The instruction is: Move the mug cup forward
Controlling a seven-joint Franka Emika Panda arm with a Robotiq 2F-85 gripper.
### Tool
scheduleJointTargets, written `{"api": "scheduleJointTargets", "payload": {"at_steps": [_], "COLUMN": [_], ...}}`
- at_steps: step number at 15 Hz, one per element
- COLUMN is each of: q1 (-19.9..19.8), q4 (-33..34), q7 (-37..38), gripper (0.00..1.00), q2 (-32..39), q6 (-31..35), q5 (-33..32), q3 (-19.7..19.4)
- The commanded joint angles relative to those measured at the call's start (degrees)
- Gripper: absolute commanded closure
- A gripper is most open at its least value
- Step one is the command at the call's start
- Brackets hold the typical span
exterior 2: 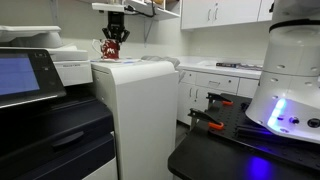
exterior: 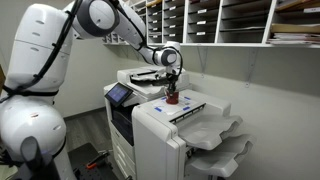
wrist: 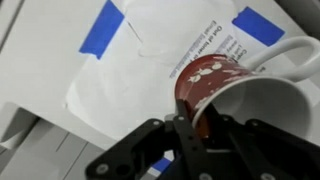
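Note:
The mug cup (exterior: pixel 171 97) is small and dark red in both exterior views (exterior 2: pixel 112 48). It stands on top of the white printer's finisher unit (exterior: pixel 160 135). In the wrist view the mug (wrist: pixel 215 85) shows a dark red band with white dots, a white inside and a white handle, and it looks tilted. My gripper (exterior: pixel 172 86) comes straight down onto it (exterior 2: pixel 113 38). In the wrist view the black fingers (wrist: pixel 185 125) are shut on the mug's rim, one finger inside and one outside.
A paper sheet (wrist: pixel 130 70) held by blue tape strips (wrist: pixel 102 28) covers the unit's top. The printer's scanner lid (exterior: pixel 140 76) and touch panel (exterior: pixel 120 95) are beside it. Wall shelves of paper (exterior: pixel 230 20) hang above. Output trays (exterior: pixel 220 140) stick out.

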Motion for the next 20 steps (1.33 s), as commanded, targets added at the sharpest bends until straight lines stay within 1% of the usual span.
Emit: {"api": "scheduleJointTargets", "payload": {"at_steps": [1, 5, 6, 7, 8, 9, 10, 12, 15, 16, 18, 20], "q1": [1.0, 0.9, 1.0, 0.7, 0.4, 0.2, -0.1, -0.3, -0.6, -0.7, -1.2, -1.8], "q4": [-7.8, -12.8, -13.6, -14.4, -15.4, -16.0, -16.9, -17.8, -17.4, -17.2, -17.2, -17.7], "q7": [-0.7, -0.4, 0.0, -0.5, -1.8, -2.3, -3.8, -6.0, -7.4, -7.0, -7.8, -8.2], "gripper": [0.94, 0.94, 0.88, 0.53, 0.51, 0.45, 0.37, 0.21, 0.01, 0.00, 0.00, 0.00], "q2": [-6.4, -9.3, -9.8, -10.3, -11.1, -11.8, -13.0, -15.3, -19.2, -20.5, -22.6, -24.1], "q6": [-0.4, 0.9, 2.2, 3.0, 4.4, 5.3, 6.9, 7.7, 2.0, -0.2, -2.5, -2.1], "q5": [-3.2, -6.4, -7.5, -7.6, -7.0, -6.5, -5.2, -3.7, -3.9, -5.1, -5.6, -6.2], "q3": [-0.1, 0.3, 0.3, 0.5, 0.9, 1.1, 1.5, 2.2, 2.8, 2.8, 3.1, 3.6]}}
